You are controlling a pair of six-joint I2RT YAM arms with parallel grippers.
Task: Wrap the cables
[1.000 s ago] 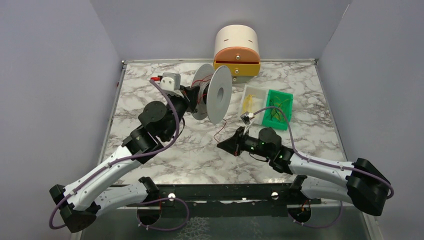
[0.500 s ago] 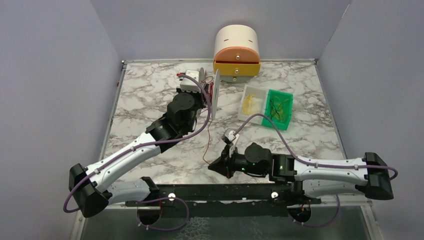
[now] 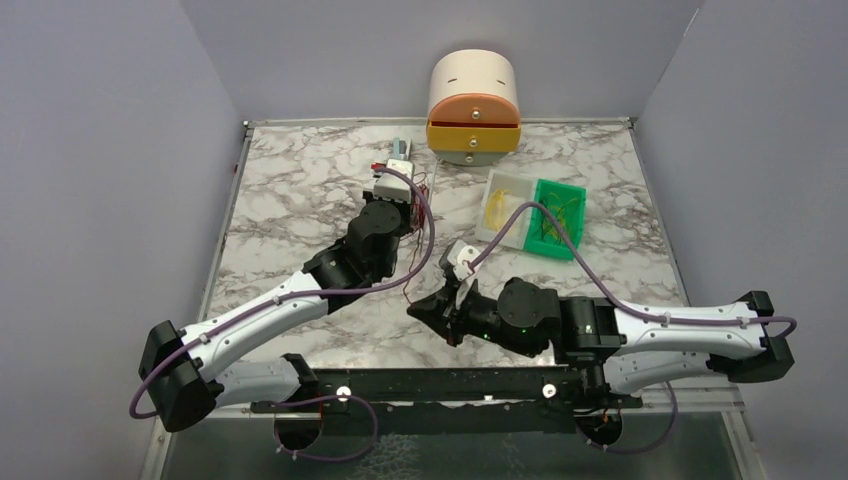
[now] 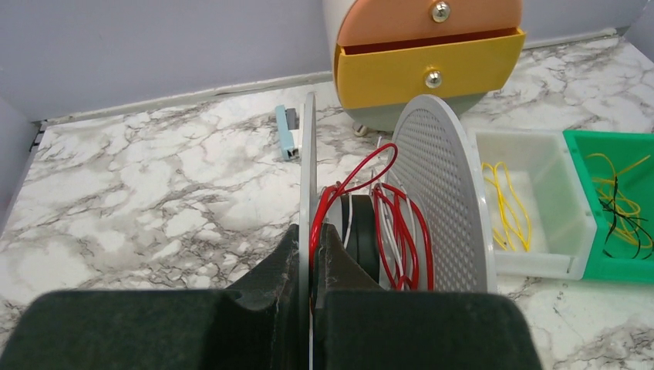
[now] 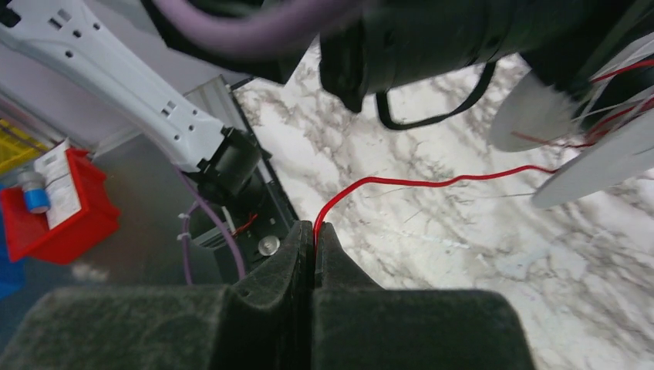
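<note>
Left gripper (image 4: 311, 239): clamped on the spool (image 4: 441, 193) flange.
Right gripper (image 5: 314, 231): pinching the red cable (image 5: 432, 183).
Cable: partly coiled on the spool, rest trailing above the worktop (image 5: 432, 262).
Risk: slack may let coils spring off; the thin wire may slip the pinch.
Writing: none legible; red bin (image 5: 85, 223) label blurred.

The left arm (image 3: 262, 312) and the right arm (image 3: 665, 330) wear smooth white shells over their long links, with rounded black housings at the joints and bases. A thick purple cord (image 3: 431, 230) trails along each arm (the same shade on both). Each wrist carries a small white camera box (image 3: 392, 184). The fingers (image 4: 416, 331) are matte black with a grainy surface.
</note>
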